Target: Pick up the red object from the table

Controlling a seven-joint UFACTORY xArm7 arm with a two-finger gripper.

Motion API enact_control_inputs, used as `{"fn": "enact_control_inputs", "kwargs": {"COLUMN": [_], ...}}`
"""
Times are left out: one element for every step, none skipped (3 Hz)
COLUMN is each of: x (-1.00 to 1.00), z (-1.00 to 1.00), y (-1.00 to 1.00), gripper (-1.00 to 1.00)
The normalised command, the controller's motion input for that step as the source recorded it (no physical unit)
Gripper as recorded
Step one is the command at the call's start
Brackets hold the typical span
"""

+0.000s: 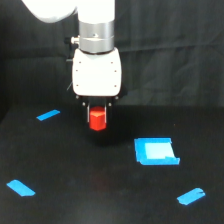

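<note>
One white gripper [98,118] hangs over the black table [75,165], its dark fingers closed on the red object [97,119], which looks lifted just clear of the surface. A blue square patch [156,151] lies toward the exterior view's right.

Non-task bits we can see: blue markers + dark backdrop.

We count three blue tape strips: one [48,115] just to the exterior view's left of the end effector at approx its tip height, one [21,188] well below-left, one [191,196] well below-right. A blue square piece [156,151], paler in its centre, lies below-right, nearer than just the first strip. Behind, we see black cloth [170,45] w/ creases.
</note>
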Motion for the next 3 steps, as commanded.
{"fn": "enact_control_inputs", "kwargs": {"x": [-0.05, -0.06, -0.03], "z": [0.98, 0.98, 0.93], "y": [-0.05, -0.07, 0.0], "gripper": [-0.95, -0.92, -0.92]}}
